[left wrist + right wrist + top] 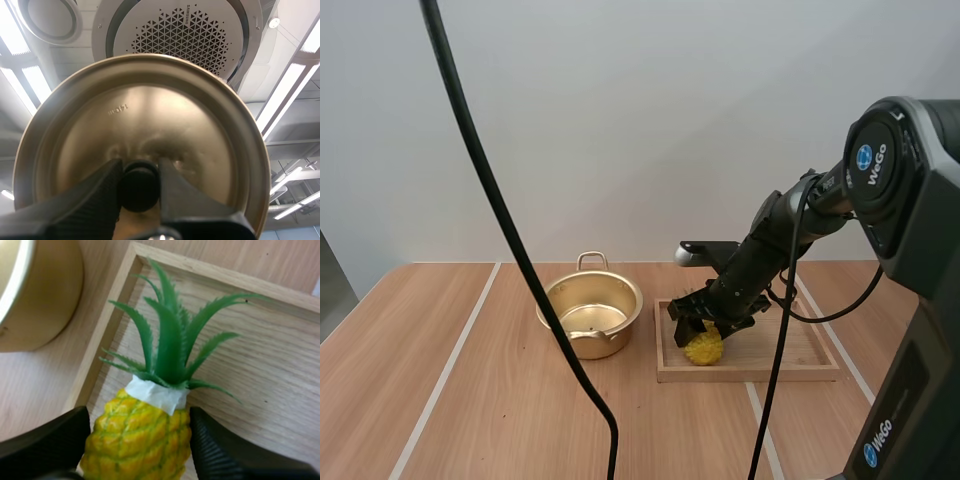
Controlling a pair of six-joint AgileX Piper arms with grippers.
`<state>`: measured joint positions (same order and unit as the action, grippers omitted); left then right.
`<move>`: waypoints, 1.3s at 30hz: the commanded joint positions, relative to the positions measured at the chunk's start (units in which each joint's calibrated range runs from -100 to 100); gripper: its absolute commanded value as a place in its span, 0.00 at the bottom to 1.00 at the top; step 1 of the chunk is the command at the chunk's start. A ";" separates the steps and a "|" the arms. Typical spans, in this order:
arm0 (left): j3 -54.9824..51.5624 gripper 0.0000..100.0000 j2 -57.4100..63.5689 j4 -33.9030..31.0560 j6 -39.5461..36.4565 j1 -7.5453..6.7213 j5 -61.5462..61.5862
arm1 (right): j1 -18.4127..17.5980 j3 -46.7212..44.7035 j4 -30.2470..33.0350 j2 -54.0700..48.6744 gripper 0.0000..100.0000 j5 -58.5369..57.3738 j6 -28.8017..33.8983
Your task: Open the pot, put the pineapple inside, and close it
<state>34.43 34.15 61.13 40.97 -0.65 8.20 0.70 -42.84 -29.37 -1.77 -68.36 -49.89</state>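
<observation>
The right pincer (pixel 703 333) pinches the pineapple (pixel 137 440) by its yellow body, low in the tray (pixel 750 372), at its left end. Just beyond, left of the tray, the pot (pixel 582 345) stands open on the tabletop (pixel 470 400). The left pincer (pixel 140 165) grips the lid (pixel 140 110) by its black knob (pixel 137 192).

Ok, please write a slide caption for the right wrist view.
Right pincer grips the pineapple in the wooden tray, beside the pot.
</observation>
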 commanded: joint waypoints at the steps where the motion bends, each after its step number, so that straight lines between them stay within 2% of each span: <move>1: 0.25 0.00 0.14 0.29 0.09 -0.08 -0.38 | 0.15 0.38 1.98 -0.26 0.00 -1.73 0.63; 8: 0.25 0.00 0.14 0.29 0.09 -0.08 -0.38 | 0.15 5.98 1.09 -12.02 0.00 0.43 0.75; 16: 0.25 0.00 0.14 0.29 1.84 -0.08 -0.28 | 0.42 12.96 1.63 -35.18 0.00 22.96 7.28; 19: 0.25 0.00 0.14 0.29 1.96 -0.08 -0.28 | 2.18 12.96 2.30 -41.29 0.00 24.52 8.57; 25: 0.25 0.00 0.14 0.29 1.94 -0.08 -0.06 | 5.75 12.96 2.06 -48.81 0.00 32.88 9.65; 33: 0.25 0.00 0.14 0.51 1.94 -0.08 -0.26 | 6.13 10.57 0.83 -53.49 0.00 33.50 9.68; 36: 0.25 0.00 0.14 0.51 1.94 -0.08 -0.26 | 6.13 10.46 -1.56 -53.08 0.00 33.51 7.83; 39: 0.25 0.00 0.14 0.36 1.94 -0.08 -0.26 | 5.53 10.46 -11.12 -50.77 0.00 31.14 -2.21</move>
<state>34.43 34.15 61.13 42.51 -0.65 8.20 6.61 -32.30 -34.38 -53.56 -36.31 -45.41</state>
